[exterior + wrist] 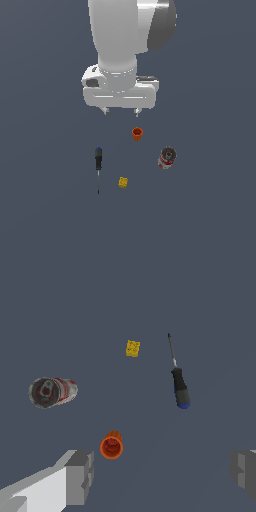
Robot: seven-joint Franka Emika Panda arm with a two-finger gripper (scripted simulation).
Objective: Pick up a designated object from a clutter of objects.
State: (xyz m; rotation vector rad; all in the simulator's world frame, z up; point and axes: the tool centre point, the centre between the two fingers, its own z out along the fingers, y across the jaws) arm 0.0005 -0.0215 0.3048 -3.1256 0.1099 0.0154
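The gripper (120,111) hangs above the clutter with jaws spread wide and empty. The yellow studded brick (123,182) lies on the floor beyond the orange cup (137,133) — between the screwdriver (98,165) and the can (167,157), well apart from the fingertips.

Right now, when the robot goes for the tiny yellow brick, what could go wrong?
1. The open end effector hangs high above the small orange cup, not the tiny yellow studded brick. Dropping straight down would likely hit or grab the cup.
2. The brick is the smallest thing there, so the fingers might pinch badly and let it slip.
3. The thin black-handled screwdriver lies near the brick; a wide approach could knock it.
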